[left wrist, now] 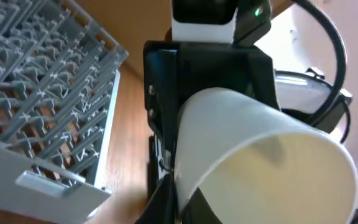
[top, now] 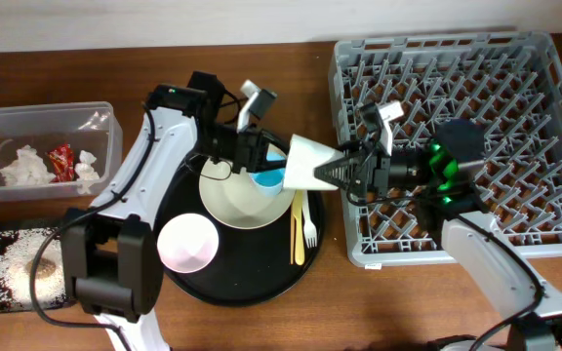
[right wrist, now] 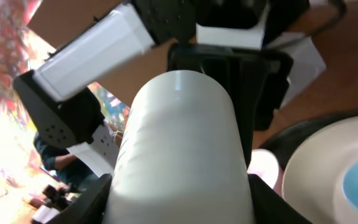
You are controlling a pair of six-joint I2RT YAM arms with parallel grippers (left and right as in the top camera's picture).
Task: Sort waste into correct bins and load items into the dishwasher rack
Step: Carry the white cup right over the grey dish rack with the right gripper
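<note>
Handover: small cream cup (top: 305,163) midair, just left of dishwasher rack (top: 408,255). Left gripper (top: 279,158) pinches rim; right gripper (top: 338,172) straddles body, contact unclear. Right should clamp firmly before left releases.

The small cream cup (left wrist: 263,155), rim pinched by the fingers (left wrist: 160,202), grey rack (left wrist: 42,93) at left

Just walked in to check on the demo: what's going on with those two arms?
It looks like a handover. The left gripper is shut on the rim of the small cream cup, held sideways; the right gripper flanks its base with both fingers, though a firm grip is unclear. The plate, blue cup, pink bowl and fork sit on the black tray, not in the rack.
</note>
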